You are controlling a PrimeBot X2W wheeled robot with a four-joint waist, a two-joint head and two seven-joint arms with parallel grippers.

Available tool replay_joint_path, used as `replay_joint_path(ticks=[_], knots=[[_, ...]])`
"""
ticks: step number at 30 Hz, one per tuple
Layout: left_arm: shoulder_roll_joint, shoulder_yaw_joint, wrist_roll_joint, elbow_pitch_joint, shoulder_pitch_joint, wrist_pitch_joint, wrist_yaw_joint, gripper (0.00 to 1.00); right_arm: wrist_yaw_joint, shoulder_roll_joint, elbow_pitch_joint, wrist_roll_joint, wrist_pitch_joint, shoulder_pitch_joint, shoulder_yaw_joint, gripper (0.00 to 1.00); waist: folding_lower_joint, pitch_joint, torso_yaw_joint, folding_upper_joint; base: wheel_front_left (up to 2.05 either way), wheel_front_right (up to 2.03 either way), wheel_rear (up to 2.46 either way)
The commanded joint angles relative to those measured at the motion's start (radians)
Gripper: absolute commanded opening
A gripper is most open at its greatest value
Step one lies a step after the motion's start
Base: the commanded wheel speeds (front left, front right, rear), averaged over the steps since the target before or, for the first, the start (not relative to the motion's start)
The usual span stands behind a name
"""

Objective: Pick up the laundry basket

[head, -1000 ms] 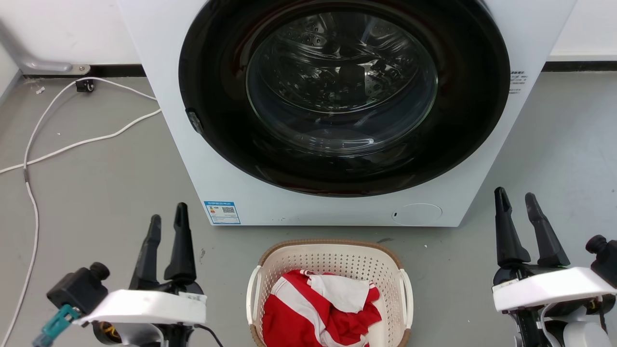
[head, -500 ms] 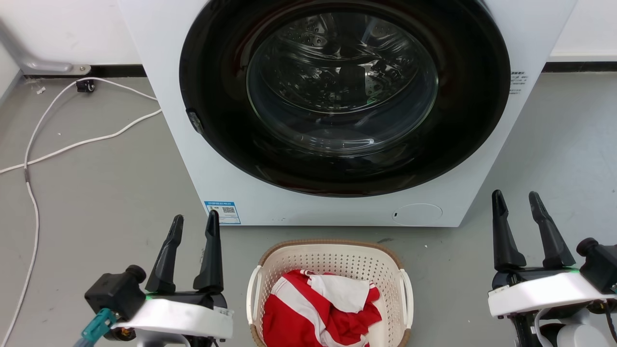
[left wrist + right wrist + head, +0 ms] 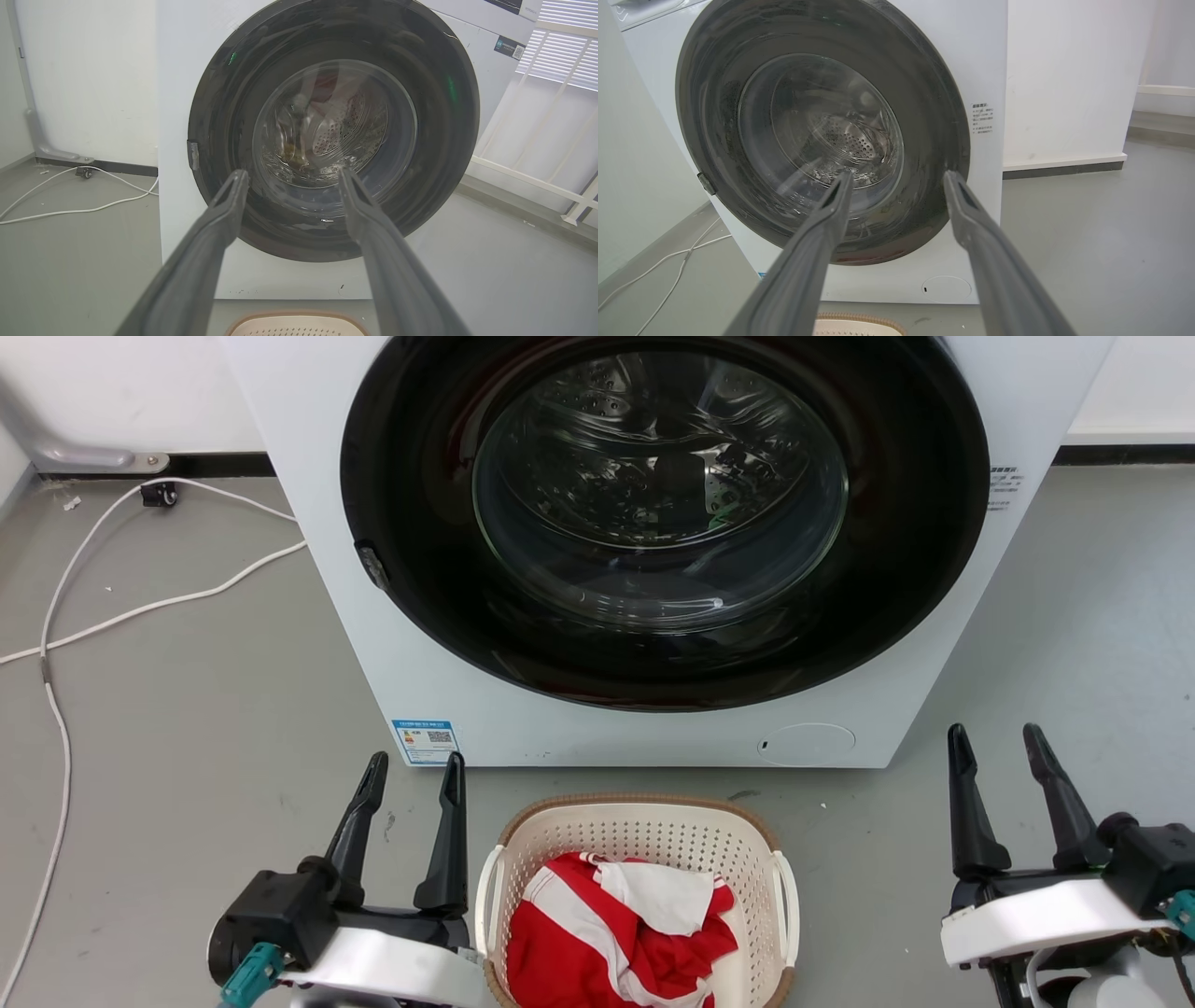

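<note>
Head view, count: one laundry basket [image 3: 653,835], one washing machine [image 3: 523,728], two tools, one red-and-white garment [image 3: 607,943], and two white cable strands [image 3: 140,611] on the grey floor [image 3: 187,728].
Head view, basket: cream perforated plastic in a rounded rectangle, with a brown woven-look rim and two white side handles [image 3: 485,905]. It stands on the floor just in front of the washing machine, with the garment crumpled inside.
Head view, left tool [image 3: 415,763]: two long, dark, tapered fingers spread apart, holding nothing. It is just beside the basket's left handle; whether they touch cannot be told.
Head view, right tool [image 3: 993,735]: two matching fingers, parted and empty, well apart from the basket's right side.
Head view, machine: flat white front with one round door [image 3: 663,513] of glossy black ring and clear glass; a perforated metal drum shows behind it.
Left wrist view: two smooth grey fingers spread with nothing between them. The door is beyond them, and the basket's brown rim is at the bottom edge.
Right wrist view: two fingers equally parted and empty. The door is beyond them, and a sliver of the woven rim shows below.
</note>
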Motion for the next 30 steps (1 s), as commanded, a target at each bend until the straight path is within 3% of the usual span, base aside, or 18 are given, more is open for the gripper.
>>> replay_joint_path(ticks=[1,18,23,30], knots=[[0.005,-0.007,0.021,-0.006,0.003,-0.010,-0.001,1.00,0.002,-0.004,0.002,-0.019,-0.011,0.007,-0.002,1.00,0.0000,0.002,0.000,-0.0001,0.00,0.00,0.00],[-0.008,-0.017,0.128,0.050,0.014,-0.045,-0.022,1.00,0.001,-0.004,0.060,-0.116,-0.045,-0.009,0.014,1.00,0.0000,0.022,-0.002,-0.0001,0.00,0.00,0.00],[-0.019,0.005,0.130,0.079,0.025,-0.055,-0.057,1.00,0.001,-0.005,0.081,-0.073,-0.054,-0.004,0.003,1.00,0.0000,0.021,-0.004,-0.0001,0.00,0.00,0.00],[-0.028,0.015,0.180,0.097,0.026,-0.067,-0.082,1.00,0.001,-0.004,0.088,-0.125,-0.069,-0.006,0.008,1.00,0.0000,0.024,-0.005,-0.0001,0.00,0.00,0.00]])
